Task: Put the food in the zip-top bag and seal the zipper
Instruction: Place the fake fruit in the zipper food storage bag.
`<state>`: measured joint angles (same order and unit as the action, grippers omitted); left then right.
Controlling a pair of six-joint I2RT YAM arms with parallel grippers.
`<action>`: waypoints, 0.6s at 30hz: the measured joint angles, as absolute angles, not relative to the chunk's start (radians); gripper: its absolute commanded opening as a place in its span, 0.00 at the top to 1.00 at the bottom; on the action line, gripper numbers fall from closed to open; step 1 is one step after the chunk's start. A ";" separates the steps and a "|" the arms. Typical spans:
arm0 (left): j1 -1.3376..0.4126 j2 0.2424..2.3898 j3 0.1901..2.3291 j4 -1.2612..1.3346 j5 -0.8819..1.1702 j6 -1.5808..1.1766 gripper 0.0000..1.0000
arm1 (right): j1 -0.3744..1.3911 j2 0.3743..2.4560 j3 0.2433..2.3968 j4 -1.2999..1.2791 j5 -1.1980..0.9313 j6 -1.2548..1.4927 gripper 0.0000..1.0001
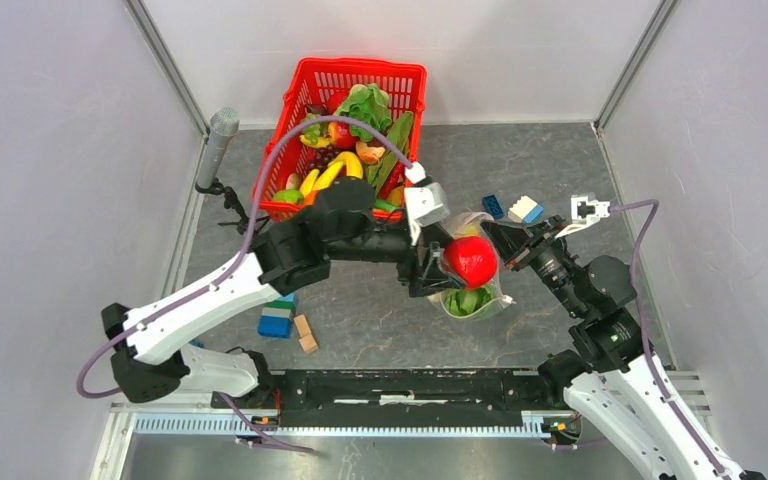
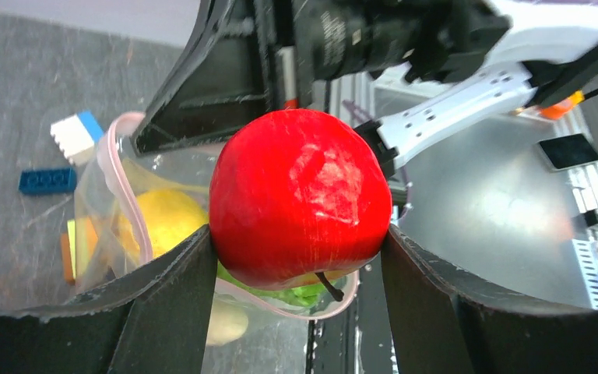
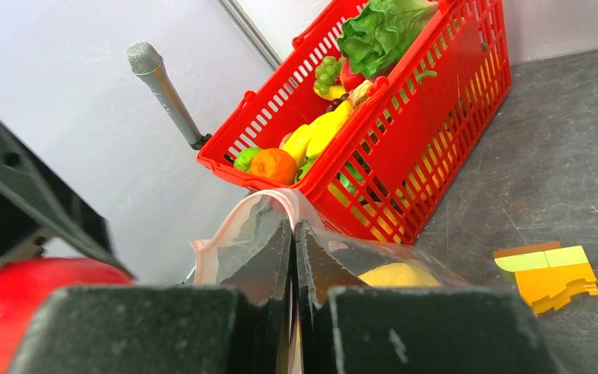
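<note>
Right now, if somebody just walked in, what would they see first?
The shiny red apple, squeezed in the left gripper right over the open zip-top bag. Next comes the red mesh basket at the back, heaped with toy fruit and greens. The right gripper pinches the bag's pink rim.
</note>
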<state>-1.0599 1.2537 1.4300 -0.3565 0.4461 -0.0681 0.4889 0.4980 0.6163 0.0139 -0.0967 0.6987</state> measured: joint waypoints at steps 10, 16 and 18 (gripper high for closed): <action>-1.155 1.406 1.488 -0.489 0.164 0.008 0.49 | 0.489 0.486 0.616 0.010 -0.092 0.702 0.94; -1.165 1.445 1.521 -0.553 -0.126 0.055 0.47 | 0.489 0.458 0.616 -0.016 -0.078 0.698 0.94; -1.165 1.450 1.521 -0.568 -0.202 0.069 0.43 | 0.489 0.452 0.616 -0.022 -0.073 0.696 0.94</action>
<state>-1.1648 1.4498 1.5211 -0.5682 -0.2016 0.0689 0.4889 0.4519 0.6163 -0.0219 -0.0727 0.6956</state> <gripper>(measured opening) 0.757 0.065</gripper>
